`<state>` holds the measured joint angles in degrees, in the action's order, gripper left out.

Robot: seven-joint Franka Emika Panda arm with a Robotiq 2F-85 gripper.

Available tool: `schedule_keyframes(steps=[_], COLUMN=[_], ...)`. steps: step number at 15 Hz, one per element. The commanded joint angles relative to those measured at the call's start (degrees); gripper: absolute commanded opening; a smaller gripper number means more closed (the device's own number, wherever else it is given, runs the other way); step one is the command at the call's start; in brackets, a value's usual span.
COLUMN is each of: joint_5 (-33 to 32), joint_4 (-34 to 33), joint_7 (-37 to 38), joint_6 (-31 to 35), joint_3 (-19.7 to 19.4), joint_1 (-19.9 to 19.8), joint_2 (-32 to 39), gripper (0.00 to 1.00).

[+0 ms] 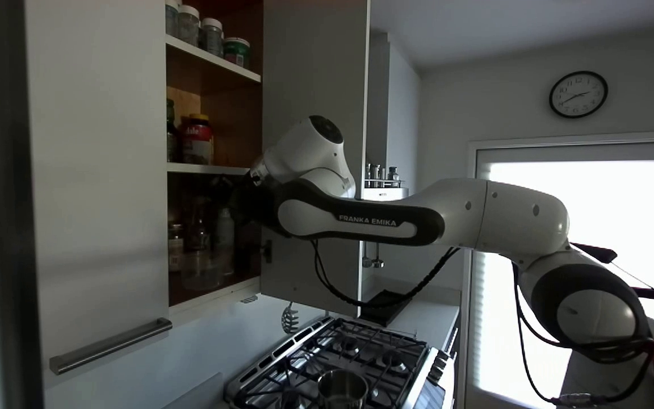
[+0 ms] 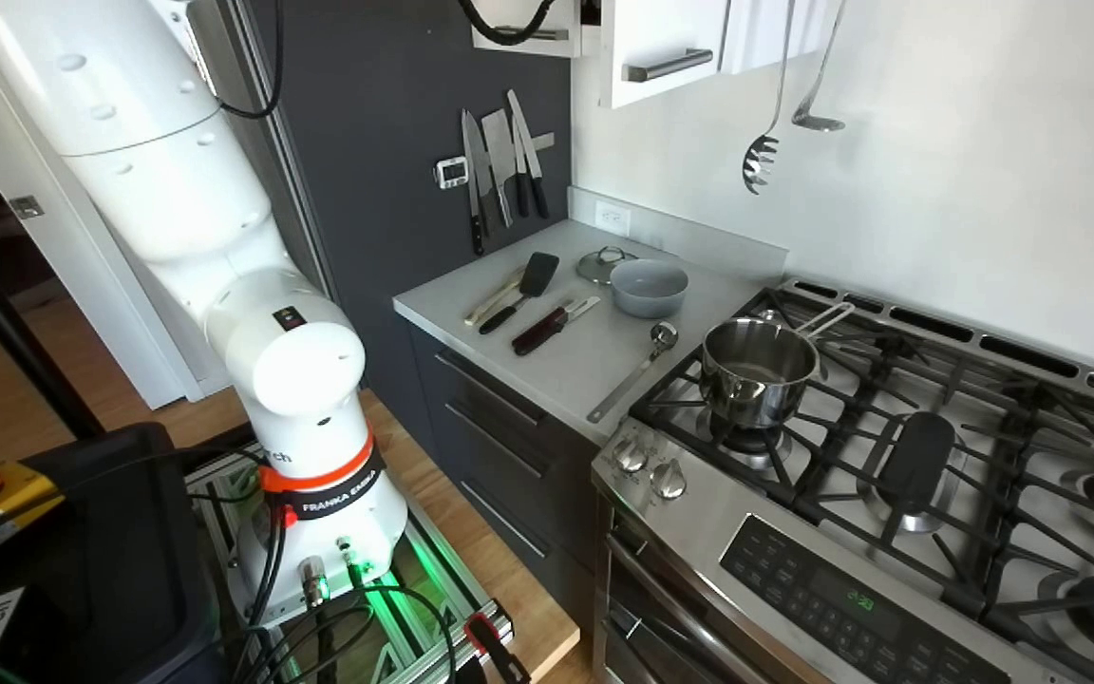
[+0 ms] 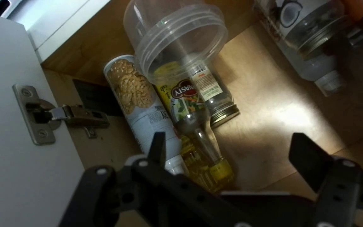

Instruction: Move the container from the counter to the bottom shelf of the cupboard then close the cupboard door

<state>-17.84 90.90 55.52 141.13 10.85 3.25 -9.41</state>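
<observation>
In the cupboard, the clear plastic container is standing on the bottom shelf. The wrist view shows its round rim near a yellow-capped bottle and a tall can; whether it touches them, I cannot tell. Above the shelf, the end effector is spread wide, and it stands apart from the container. The cupboard door is open, in an exterior view partly hidden by the robot arm. A grey bowl and a black spatula are on the tabletop.
</observation>
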Motion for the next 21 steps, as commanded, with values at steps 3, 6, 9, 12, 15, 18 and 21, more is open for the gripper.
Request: schedule_keyframes(steps=[3,6,9,12,15,18,21], joint_5=[0.2,-2.0,-1.3,4.2,11.2,15.9,19.5], joint_4=[1.0,1.2,2.2,3.6,4.5,6.2,8.4], joint_7=[0.1,1.0,-0.2,-9.5,-19.8,-30.4,-37.6], joint_6=[0.5,-0.2,-3.1,-4.7,-6.6,-10.1,-14.9], joint_3=[0.3,0.4,-0.2,-1.5,-2.6,-3.4,-4.2], joint_1=[-0.6,-1.3,-1.5,-0.1,1.0,1.6,1.9], joint_2=[-0.6,-0.9,-2.8,-5.2,-8.1,-11.7,-15.6], gripper=[1.00,1.00,1.00,1.00,1.00,1.00,1.00])
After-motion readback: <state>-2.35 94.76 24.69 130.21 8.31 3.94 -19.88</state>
